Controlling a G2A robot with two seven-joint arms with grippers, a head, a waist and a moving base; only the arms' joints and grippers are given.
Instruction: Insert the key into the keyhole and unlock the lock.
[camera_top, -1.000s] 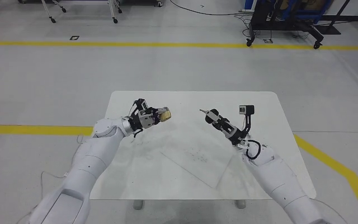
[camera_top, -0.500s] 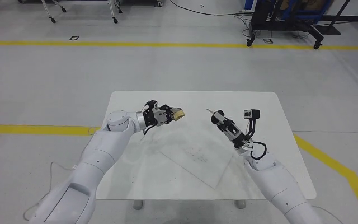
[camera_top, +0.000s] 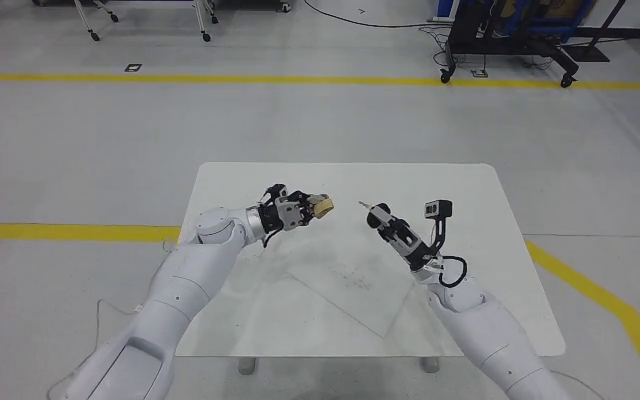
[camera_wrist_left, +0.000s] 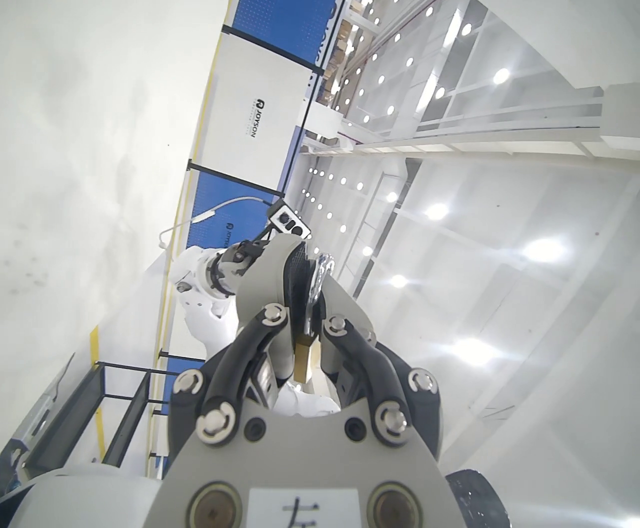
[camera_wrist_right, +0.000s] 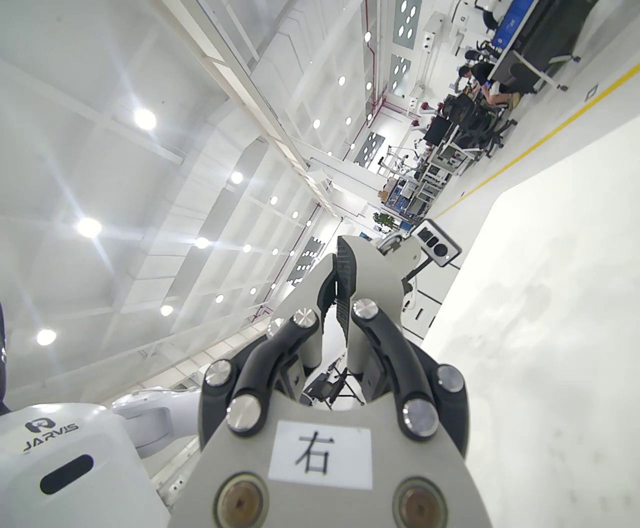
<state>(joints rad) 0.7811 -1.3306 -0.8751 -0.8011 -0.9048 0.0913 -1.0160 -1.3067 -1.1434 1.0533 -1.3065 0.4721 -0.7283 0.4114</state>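
The lock (camera_top: 321, 206) and key (camera_top: 366, 205) hover slightly apart, well inside table (camera_top: 470, 190) edges.

Bright all round, even light from overhead; ceiling lights (camera_wrist_right: 145, 118) flare into starbursts in the right wrist view and bloom into soft blobs in the left wrist view; table (camera_top: 450, 185) is almost blown out white; both wrist views bend straight lines hard near the edges.
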